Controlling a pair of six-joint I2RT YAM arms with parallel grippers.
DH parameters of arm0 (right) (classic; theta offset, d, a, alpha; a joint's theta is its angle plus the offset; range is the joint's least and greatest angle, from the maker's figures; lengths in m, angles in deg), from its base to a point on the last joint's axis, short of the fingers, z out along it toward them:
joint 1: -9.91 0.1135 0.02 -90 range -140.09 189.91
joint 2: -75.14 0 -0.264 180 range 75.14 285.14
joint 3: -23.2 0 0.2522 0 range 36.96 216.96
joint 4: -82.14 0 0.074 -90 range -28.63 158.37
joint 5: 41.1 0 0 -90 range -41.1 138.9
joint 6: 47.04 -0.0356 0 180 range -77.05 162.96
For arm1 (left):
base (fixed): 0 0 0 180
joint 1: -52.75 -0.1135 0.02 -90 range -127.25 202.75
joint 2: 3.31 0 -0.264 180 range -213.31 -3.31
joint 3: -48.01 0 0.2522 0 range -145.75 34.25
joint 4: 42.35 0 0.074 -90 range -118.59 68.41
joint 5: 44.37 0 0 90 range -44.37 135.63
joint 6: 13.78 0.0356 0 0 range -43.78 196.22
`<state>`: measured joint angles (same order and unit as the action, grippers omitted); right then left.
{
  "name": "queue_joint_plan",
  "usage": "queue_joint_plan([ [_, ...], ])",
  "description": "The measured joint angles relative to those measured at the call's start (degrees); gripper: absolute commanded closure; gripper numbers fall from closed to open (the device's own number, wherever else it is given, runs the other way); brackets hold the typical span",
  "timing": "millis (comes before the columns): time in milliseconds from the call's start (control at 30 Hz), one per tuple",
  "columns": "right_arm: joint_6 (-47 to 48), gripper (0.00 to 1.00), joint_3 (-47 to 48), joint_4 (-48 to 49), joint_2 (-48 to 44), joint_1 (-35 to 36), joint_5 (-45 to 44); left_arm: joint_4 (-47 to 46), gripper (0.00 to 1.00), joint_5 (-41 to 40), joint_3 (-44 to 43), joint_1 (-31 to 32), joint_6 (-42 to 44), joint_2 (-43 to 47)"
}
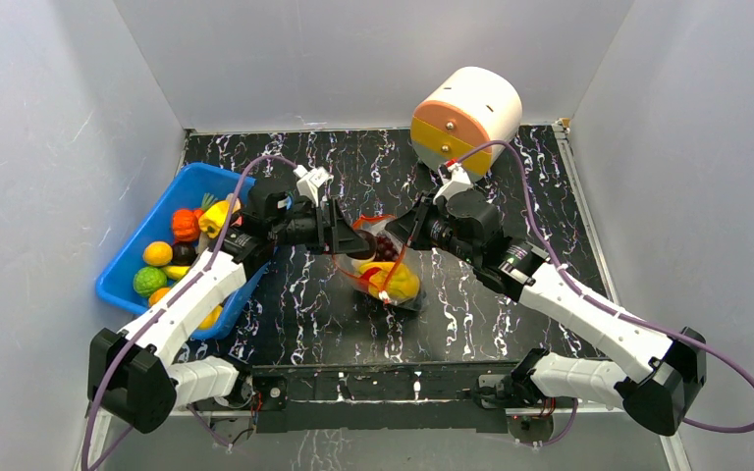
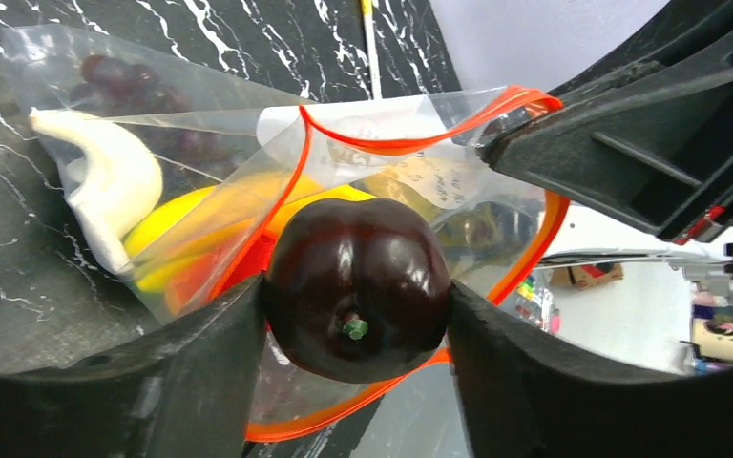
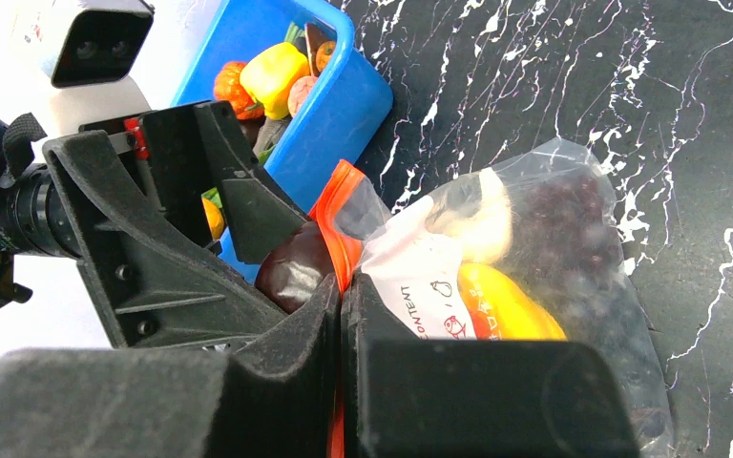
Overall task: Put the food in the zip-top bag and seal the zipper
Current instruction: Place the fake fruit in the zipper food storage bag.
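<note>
The zip-top bag (image 1: 385, 277) lies mid-table with its mouth lifted. Through its clear film (image 2: 200, 172) I see purple grapes (image 2: 115, 74), a white piece (image 2: 105, 176) and a yellow piece (image 2: 177, 229). My left gripper (image 2: 358, 301) has its fingers around a glossy dark purple fruit (image 2: 355, 253), held right at the open mouth, inside the loop of the orange-red zipper (image 2: 391, 146). My right gripper (image 3: 342, 296) is shut on the zipper strip (image 3: 341, 196), holding that edge up. From the right wrist the dark fruit (image 3: 291, 272) sits just left of the strip.
A blue bin (image 1: 128, 285) at the left holds more food (image 1: 157, 253), and its near wall (image 3: 344, 105) lies close behind the left gripper. A round white, orange and yellow drum (image 1: 464, 118) stands at the back right. White walls enclose the black marbled table (image 1: 511, 186).
</note>
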<state>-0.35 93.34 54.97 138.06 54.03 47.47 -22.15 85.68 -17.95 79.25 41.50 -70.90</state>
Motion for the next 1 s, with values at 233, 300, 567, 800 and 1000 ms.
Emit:
queue_joint_plan([
  [233,-0.2,1.0,-0.02,-0.02,-0.13,0.0,-0.09,2.71,0.16,-1.95,-1.79,0.35,2.29,-0.2],
  [300,-0.22,1.0,-0.02,-0.02,-0.22,0.0,-0.11,3.06,0.16,-2.21,-2.14,0.35,2.6,0.11],
  [567,-0.17,1.0,-0.02,-0.04,-0.66,0.0,-0.04,6.58,0.21,-3.93,-5.09,0.37,4.94,1.55],
  [800,2.54,1.0,-0.02,-0.46,-0.68,0.0,1.46,15.21,0.33,-9.57,-9.7,0.37,10.43,3.13],
  [1000,4.52,1.0,0.63,-0.7,0.09,0.0,6.1,20.7,0.34,-13.2,-11.15,0.37,13.73,4.39],
])
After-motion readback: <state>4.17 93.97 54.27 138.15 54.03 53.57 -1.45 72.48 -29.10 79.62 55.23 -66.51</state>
